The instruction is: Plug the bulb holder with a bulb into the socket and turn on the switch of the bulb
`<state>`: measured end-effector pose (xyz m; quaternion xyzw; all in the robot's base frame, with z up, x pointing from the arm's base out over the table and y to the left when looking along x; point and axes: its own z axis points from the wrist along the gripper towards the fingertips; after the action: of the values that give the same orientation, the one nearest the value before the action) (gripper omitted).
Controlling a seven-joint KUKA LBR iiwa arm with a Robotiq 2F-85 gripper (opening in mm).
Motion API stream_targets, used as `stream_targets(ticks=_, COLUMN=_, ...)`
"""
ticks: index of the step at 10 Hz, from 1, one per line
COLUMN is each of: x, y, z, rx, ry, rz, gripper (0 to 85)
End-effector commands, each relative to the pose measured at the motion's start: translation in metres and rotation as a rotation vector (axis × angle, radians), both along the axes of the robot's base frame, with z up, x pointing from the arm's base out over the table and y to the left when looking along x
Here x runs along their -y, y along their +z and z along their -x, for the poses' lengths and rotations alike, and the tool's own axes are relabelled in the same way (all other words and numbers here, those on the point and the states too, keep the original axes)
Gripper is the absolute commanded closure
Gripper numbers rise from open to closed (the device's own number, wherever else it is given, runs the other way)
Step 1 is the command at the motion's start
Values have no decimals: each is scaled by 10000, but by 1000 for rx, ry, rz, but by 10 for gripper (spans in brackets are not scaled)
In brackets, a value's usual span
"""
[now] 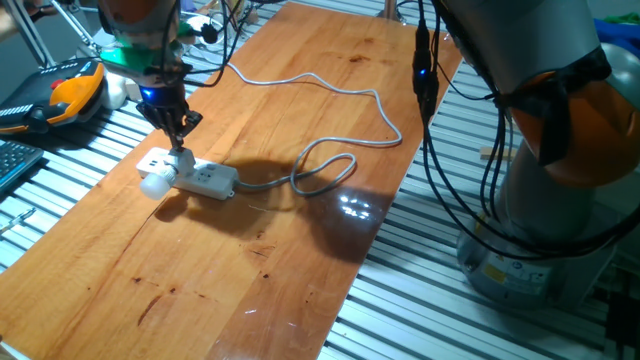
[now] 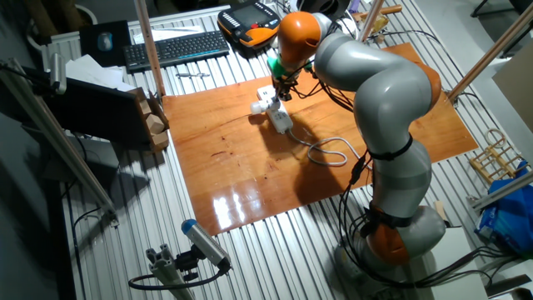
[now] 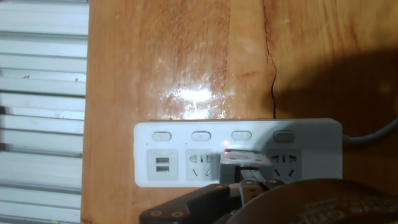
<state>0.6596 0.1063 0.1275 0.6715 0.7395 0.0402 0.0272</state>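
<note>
Here, line by line:

Gripper (image 1: 181,137): it hangs straight down over the power strip, fingertips by the top of the bulb holder. In the hand view the dark fingers (image 3: 252,186) sit close together right at the holder's white body; whether they actually pinch it I cannot tell, since any contact is unclear at the bottom edge of that view.

Bulb holder (image 3: 244,160): a small white box with a tiny red dot glowing at its top edge. It stands on the strip over one of the middle outlets. In one fixed view the round white bulb (image 1: 154,184) sticks out sideways past the strip toward the near short end of the tabletop.

Socket (image 1: 200,175): a long flat white strip lying on the wooden tabletop (image 1: 300,120), close to the edge that borders the slatted metal bench, in the half nearer the keyboard end. The hand view shows a row of four oval buttons along one side, a USB pair at the end outlet and three-pin outlets beside it.

Cable (image 1: 330,165): grey, leaves the strip's end, makes a loop on the wood near the middle of the tabletop, then runs off toward the far corner.

Arm (image 2: 375,92): grey with orange joints, reaching across the tabletop from the opposite long edge.

Surroundings: a black keyboard (image 2: 175,48) and an orange-and-black pendant (image 2: 250,21) lie on the bench beyond the tabletop's far edge.
</note>
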Motion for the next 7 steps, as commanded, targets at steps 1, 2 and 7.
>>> stream_targets(ticks=1, x=-3, y=-18, z=3, rx=1, ry=0, rz=0, gripper=850)
stream_targets(ticks=2, x=-4, y=-22, z=3, rx=1, ry=0, rz=0, gripper=850)
stream_targets(ticks=7, x=-15, y=-43, z=2, rx=-17, ry=-16, rz=-49, gripper=850)
